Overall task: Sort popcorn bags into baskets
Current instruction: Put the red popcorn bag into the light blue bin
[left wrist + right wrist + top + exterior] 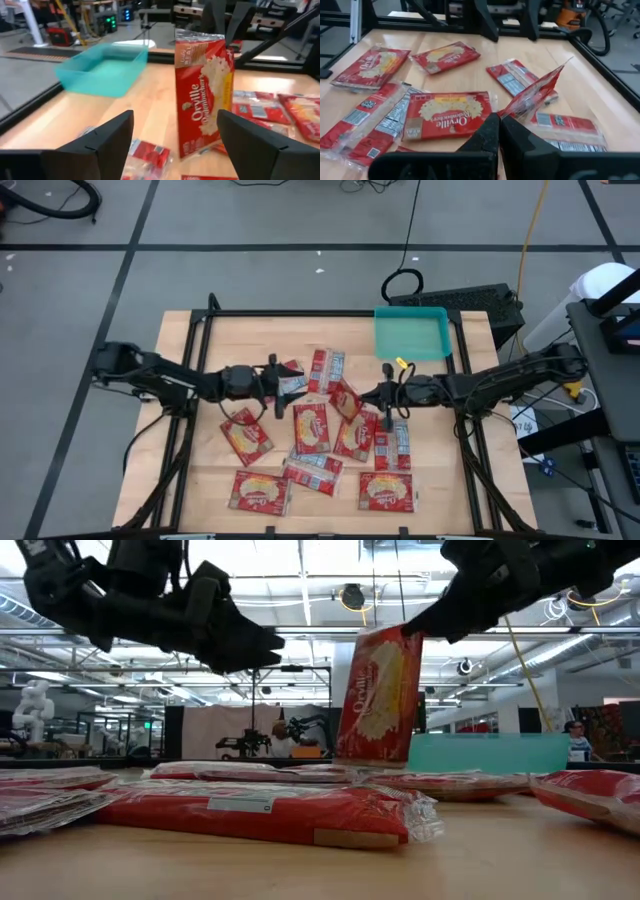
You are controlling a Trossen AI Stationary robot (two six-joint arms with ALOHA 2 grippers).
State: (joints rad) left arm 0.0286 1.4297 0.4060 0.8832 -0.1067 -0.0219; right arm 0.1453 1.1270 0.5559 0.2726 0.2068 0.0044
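Popcorn bag [378, 695] hanging upright at frame centre, its top edge pinched in the right gripper [499, 131] — jaws closed on it | left gripper [175, 145] spread wide, holding nothing, facing the bag | other popcorn bags [310, 428] lying mid-table | teal basket [411, 333] sitting upper right.

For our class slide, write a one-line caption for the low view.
Right tool holds a popcorn bag upright above the scattered bags; the left tool hangs open nearby.
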